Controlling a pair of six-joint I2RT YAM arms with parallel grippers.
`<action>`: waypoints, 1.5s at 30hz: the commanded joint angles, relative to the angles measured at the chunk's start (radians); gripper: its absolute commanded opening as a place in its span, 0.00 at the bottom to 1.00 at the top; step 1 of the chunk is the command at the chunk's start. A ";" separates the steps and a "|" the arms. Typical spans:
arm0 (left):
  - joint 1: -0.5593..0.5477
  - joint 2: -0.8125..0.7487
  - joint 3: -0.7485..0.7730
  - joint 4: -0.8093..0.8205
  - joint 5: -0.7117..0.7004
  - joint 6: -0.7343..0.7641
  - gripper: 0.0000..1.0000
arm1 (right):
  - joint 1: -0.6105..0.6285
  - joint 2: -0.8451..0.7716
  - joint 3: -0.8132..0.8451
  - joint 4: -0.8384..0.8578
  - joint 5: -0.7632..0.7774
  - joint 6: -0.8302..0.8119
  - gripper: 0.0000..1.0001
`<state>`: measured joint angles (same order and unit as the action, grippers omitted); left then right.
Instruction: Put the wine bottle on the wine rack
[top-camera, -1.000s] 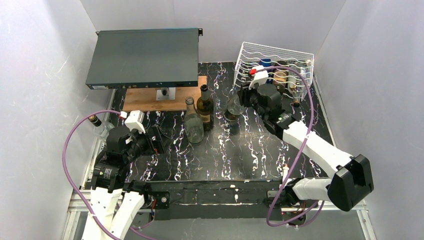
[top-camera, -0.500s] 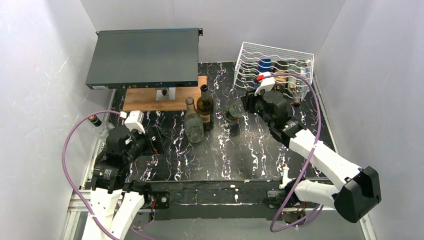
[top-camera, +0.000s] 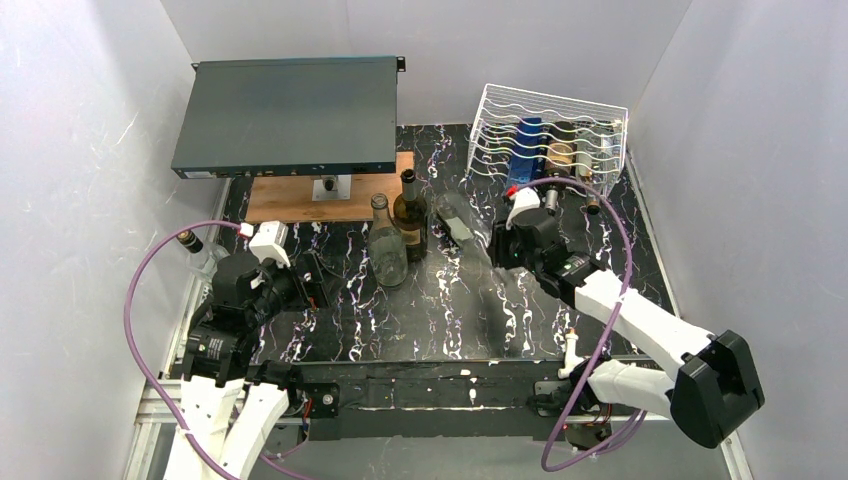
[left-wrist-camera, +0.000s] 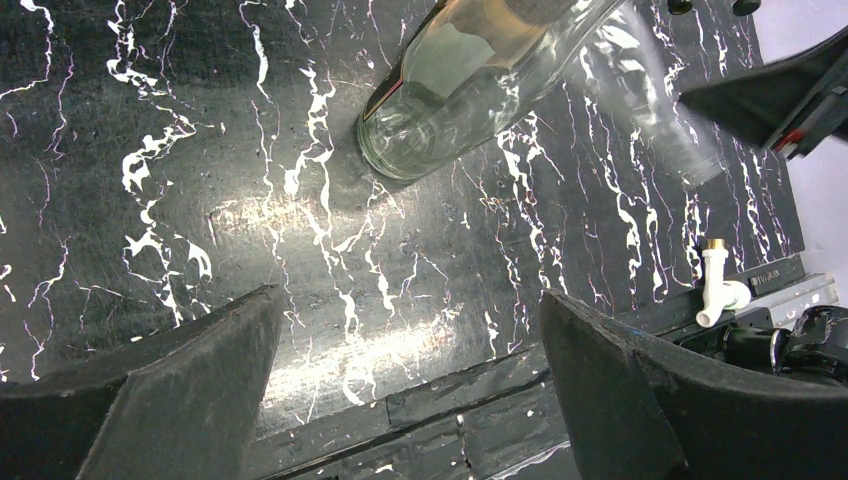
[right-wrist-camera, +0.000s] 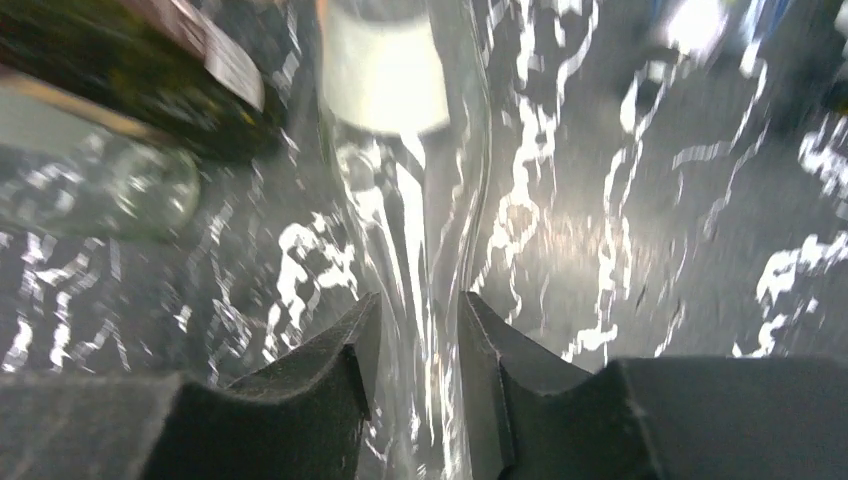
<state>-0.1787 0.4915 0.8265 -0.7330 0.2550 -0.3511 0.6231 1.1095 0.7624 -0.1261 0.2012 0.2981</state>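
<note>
Has pulled the right hand (top-camera: 497, 240) back from the white wire wine rack (top-camera: 490, 120), clamped narrow on the neck of the clear glass wine bottle (top-camera: 455, 222), tipping it from upright to slanted over the black marbled desk (top-camera: 500, 310). Still needs laying into a cradle. Shows the left hand (left-wrist-camera: 410, 300) wide, empty.

A black worktop (top-camera: 500, 300) with white veins like marble is carrying everything here. At its back left part a wooden board (top-camera: 285, 200) is lying flat on it. Near the middle two bottles are standing upright, just beside each other: a clear bottle (top-camera: 386, 258) towards the front, and a dark bottle (top-camera: 411, 222) behind it, a little to the right. At the back right corner the white wire wine rack (top-camera: 490, 140) is sitting on the worktop, well apart from the board. The surface is reflecting light in bright patches.
</note>
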 joint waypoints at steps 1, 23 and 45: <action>0.001 -0.008 -0.003 0.010 0.013 0.008 0.99 | 0.000 -0.003 -0.044 -0.033 -0.004 0.041 0.01; 0.001 -0.004 -0.003 0.012 0.023 0.009 0.99 | 0.009 0.174 0.010 -0.247 -0.119 0.010 0.83; 0.001 0.007 -0.004 0.010 0.008 0.005 0.99 | 0.134 0.338 -0.096 0.105 0.075 0.206 0.64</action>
<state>-0.1787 0.5053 0.8265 -0.7326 0.2630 -0.3511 0.7570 1.4521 0.6937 -0.1192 0.2180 0.4286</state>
